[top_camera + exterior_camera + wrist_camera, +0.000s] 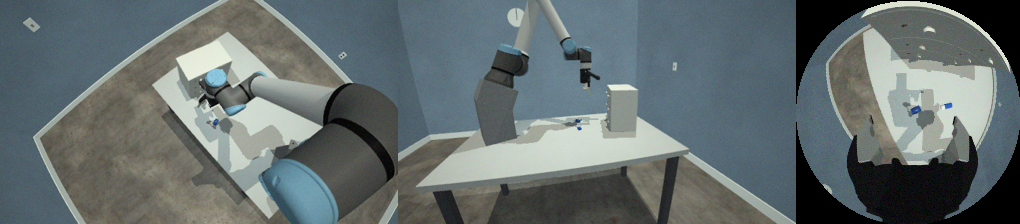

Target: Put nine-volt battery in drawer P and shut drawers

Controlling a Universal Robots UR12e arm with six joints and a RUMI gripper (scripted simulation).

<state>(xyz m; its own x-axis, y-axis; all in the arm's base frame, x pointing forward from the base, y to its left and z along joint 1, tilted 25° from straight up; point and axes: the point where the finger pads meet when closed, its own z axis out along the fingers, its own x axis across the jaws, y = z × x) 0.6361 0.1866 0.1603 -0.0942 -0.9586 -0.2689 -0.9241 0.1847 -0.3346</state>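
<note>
Black, with pale fingers, and nearest in the wrist view: a two-jaw gripper (207, 104) (587, 89) (913, 116), hanging over the table, with fingers wide apart and nothing between them. Near it, in front of the jaws (without touching, by the exterior view), to see a cream, box-shaped chest of drawers (204, 59) (623, 109) (941, 42), upright, with small round white knobs. No drawer seen pulled out; letters too small to read, so impossible to say which is P.

Lower, lying on the white rectangular table (223, 154) (552, 152) (968, 92): a dark blue block (215, 122) (577, 120) (915, 110), probably the nine-volt battery (too blurred to be sure), just beside a small grey thing (209, 123) (906, 104). Near this block, also on the table, a blue-and-white, rod-like piece (579, 128) (947, 106). Farther, under the table, brown mottled floor (118, 151) (560, 204) (848, 75); behind all, plain blue walls (707, 39).
</note>
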